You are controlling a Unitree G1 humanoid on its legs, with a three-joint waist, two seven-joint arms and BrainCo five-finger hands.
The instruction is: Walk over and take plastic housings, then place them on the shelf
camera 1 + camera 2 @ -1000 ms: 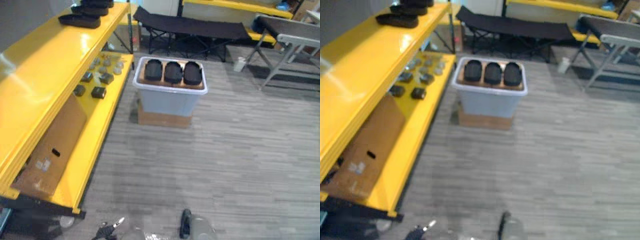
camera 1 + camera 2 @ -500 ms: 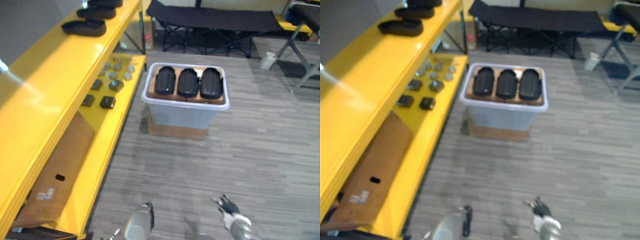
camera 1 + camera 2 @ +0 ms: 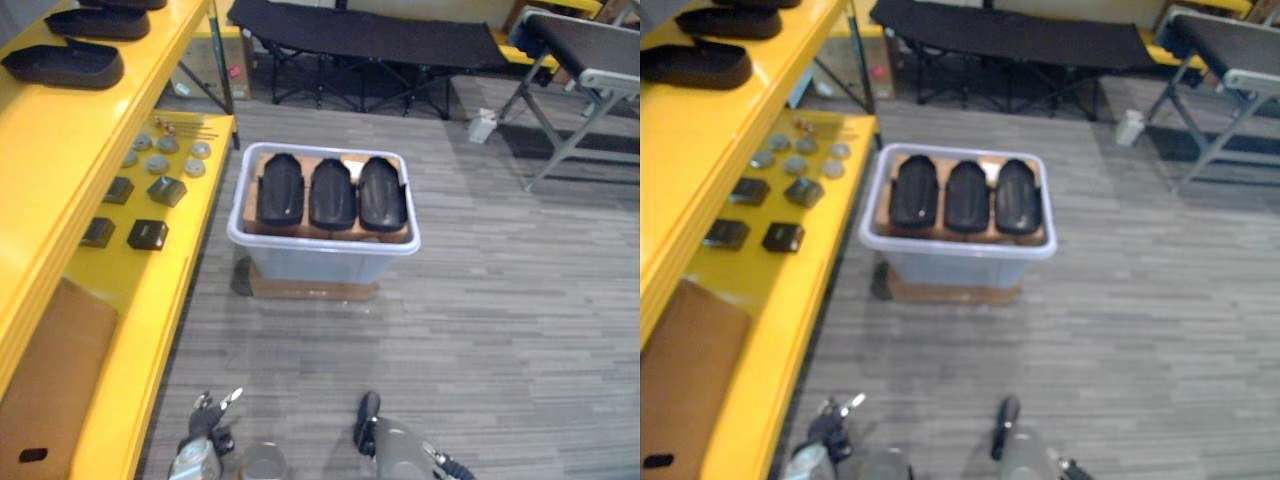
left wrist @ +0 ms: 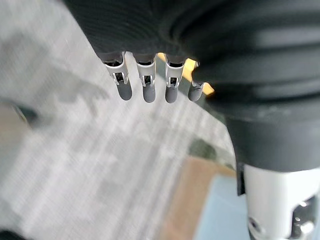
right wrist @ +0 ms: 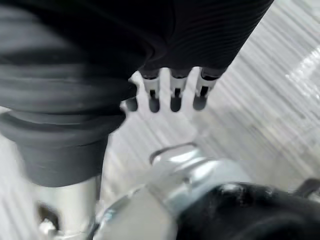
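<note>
Three black plastic housings (image 3: pixel 332 193) lie side by side on brown cardboard in a pale bin (image 3: pixel 325 246) on the floor ahead of me. More black housings (image 3: pixel 62 62) rest on the top board of the yellow shelf (image 3: pixel 40 170) at the left. My left hand (image 3: pixel 205 412) hangs low at the near left, well short of the bin. Its fingers (image 4: pixel 145 87) are straight and hold nothing. The fingers (image 5: pixel 172 97) of my right hand (image 5: pixel 200 30) also hang straight over the grey floor, empty.
The lower shelf board carries several small dark and round parts (image 3: pixel 150 190) and a cardboard box (image 3: pixel 40 390). A black camp cot (image 3: pixel 370 40) stands behind the bin, with a grey folding table (image 3: pixel 590 70) and a white cup (image 3: pixel 483 125) at the far right. Open floor lies between me and the bin.
The camera has come nearer the bin, which now sits larger and more central. My left hand has swung forward at the near left, and the right hand has swung back.
</note>
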